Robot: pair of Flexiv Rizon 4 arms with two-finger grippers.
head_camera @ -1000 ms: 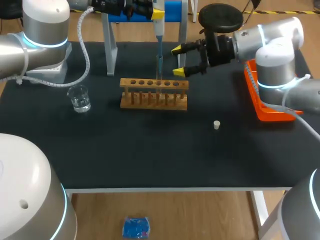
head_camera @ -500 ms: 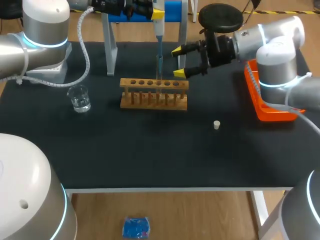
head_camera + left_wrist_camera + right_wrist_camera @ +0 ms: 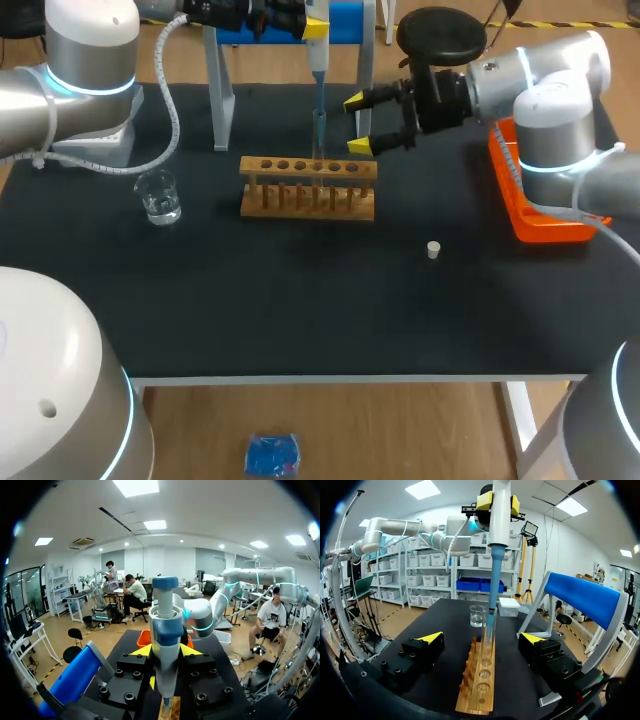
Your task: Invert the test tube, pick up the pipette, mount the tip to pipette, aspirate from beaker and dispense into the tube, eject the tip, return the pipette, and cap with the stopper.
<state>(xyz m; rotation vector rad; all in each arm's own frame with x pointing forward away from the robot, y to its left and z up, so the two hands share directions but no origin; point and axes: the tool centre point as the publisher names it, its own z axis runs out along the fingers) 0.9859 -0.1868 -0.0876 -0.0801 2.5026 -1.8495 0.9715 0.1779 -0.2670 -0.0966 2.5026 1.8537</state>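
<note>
Evidently the left tool [image 3: 165, 652] grips the pipette [image 3: 317, 60] upright at upper centre so its tip enters the test tube [image 3: 320, 140] standing in the rack [image 3: 308, 188]; the right tool [image 3: 357, 123], spread wide and empty, hangs beside it, likely to steady the tube

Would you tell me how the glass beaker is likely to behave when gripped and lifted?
The beaker looks like clear glass, so probably slippery and breakable if squeezed hard. It holds clear liquid, so tilting would likely spill it. Standing upright on a flat base, it seems unlikely to roll.
</note>
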